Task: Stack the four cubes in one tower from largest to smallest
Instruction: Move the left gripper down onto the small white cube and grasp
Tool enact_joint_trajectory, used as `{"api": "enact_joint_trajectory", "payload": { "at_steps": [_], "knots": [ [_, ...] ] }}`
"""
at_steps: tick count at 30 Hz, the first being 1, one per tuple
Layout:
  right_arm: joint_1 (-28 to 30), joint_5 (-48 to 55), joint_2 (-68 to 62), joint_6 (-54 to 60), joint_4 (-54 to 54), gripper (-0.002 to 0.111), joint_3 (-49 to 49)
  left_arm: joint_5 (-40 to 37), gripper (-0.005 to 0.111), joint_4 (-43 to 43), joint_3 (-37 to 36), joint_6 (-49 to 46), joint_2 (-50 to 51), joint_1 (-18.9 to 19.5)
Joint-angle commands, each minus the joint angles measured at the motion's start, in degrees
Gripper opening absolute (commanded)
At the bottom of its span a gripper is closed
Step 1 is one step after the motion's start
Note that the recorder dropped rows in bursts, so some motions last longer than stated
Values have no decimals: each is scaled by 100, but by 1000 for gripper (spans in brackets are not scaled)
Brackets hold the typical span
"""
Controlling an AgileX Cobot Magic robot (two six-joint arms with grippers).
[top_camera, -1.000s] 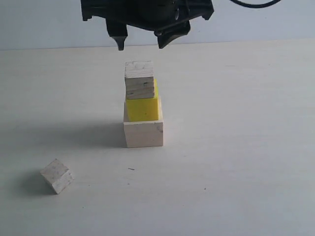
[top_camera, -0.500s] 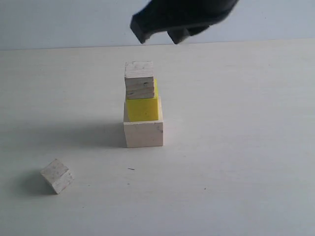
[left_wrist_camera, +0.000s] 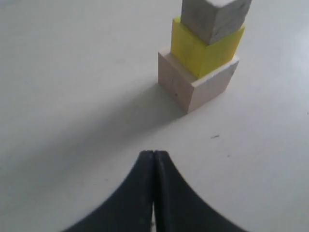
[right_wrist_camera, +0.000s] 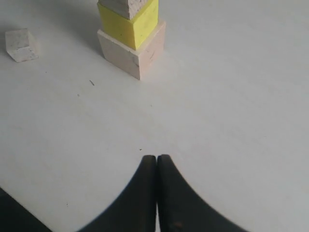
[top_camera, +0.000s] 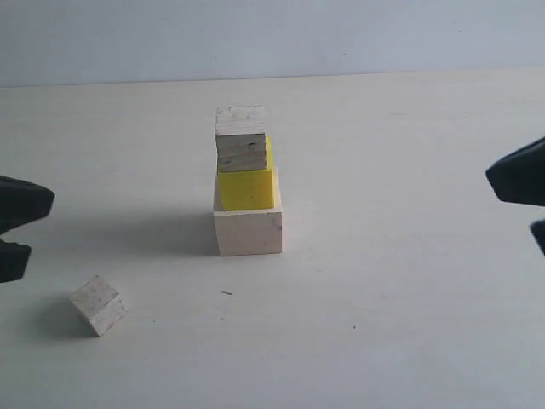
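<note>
The tower (top_camera: 247,183) stands mid-table: a large pale wood cube (top_camera: 248,232) at the base, a yellow cube (top_camera: 247,187) on it, a grainy wood cube (top_camera: 241,138) on top. The smallest whitish cube (top_camera: 99,304) lies apart on the table at the front left, also in the right wrist view (right_wrist_camera: 21,45). My left gripper (left_wrist_camera: 153,153) is shut and empty, at the left edge (top_camera: 19,223), high over the table, left of the small cube. My right gripper (right_wrist_camera: 157,157) is shut and empty, at the right edge (top_camera: 521,183), far from the tower (right_wrist_camera: 131,35).
The pale table (top_camera: 400,281) runs to a light wall (top_camera: 272,38) at the back. A small dark speck (top_camera: 226,293) marks the table in front of the tower.
The right gripper, open above the tower a second ago, has shut and pulled away to the right edge. The left gripper has come into view at the left edge. The cubes have not moved.
</note>
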State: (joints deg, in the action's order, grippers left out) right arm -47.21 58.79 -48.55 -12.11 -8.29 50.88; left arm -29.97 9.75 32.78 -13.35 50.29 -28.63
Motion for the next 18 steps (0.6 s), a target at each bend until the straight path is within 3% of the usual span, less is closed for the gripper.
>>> {"api": "enact_joint_trajectory", "payload": {
  "at_steps": [1,6,8,18],
  "knots": [
    [-10,-43,526,15,-45,0,-392,-137,14,-14,199,-306,909,6],
    [-10,-91,881,15,-323,0,-901,-149,53,-49,353,-594,1825,6],
    [-10,-237,981,15,-347,0,-1075,-121,62,-73,392,-599,2129,6],
    [-10,-648,1254,15,-347,0,-1266,-148,65,-310,743,-599,3342,6]
  ]
}}
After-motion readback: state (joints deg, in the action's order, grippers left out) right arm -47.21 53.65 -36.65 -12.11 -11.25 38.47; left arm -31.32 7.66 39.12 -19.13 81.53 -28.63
